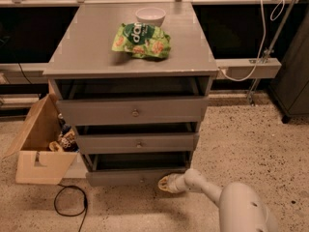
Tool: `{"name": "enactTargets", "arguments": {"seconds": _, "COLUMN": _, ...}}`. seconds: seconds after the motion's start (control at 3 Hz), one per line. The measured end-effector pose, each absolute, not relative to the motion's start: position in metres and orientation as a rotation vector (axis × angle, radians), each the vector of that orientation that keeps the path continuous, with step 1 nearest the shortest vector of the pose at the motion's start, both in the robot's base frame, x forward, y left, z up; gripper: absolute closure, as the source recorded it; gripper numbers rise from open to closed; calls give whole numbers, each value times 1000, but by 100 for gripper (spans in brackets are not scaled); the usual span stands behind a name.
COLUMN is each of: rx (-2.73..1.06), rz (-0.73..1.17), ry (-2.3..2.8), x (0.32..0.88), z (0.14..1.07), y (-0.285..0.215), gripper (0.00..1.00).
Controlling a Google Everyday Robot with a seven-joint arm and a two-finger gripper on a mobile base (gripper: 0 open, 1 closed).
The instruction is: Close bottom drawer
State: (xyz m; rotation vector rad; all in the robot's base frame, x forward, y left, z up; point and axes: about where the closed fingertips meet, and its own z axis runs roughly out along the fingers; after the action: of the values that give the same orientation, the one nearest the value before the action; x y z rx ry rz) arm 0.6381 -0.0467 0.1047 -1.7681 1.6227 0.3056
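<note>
Bottom drawer (126, 177) sits at the foot of the grey bench (91, 52), lowest of three, and we see it pulled partly out, with a dark gap above its slim front panel. We locate the gripper (169, 182) low over the speckled floor, at the right end of that front panel; we cannot tell whether it touches the panel, nor whether it is open or closed, and nothing is visibly held. The white arm (212, 193) reaches in from the lower right. The middle drawer (137, 143) and top drawer (133, 111) also stand partly out. On the bench top lie a green snack bag (141, 40) and, just behind it, a white bowl (150, 16). A cardboard box (41, 153) stands left of the bench, with a black cable loop (57, 207) on the floor in front of it.
</note>
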Motion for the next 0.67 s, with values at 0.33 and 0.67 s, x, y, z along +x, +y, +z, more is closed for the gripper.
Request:
{"name": "enactTargets", "arguments": {"seconds": 0.33, "rx": -1764, "rz": 240, "ry": 1616, "x": 654, "z": 110, "y": -50, "gripper": 100}}
{"name": "enactTargets", "arguments": {"seconds": 0.67, "rx": -1725, "rz": 144, "ry": 1604, "x": 683, "z": 122, "y": -61, "gripper": 100}}
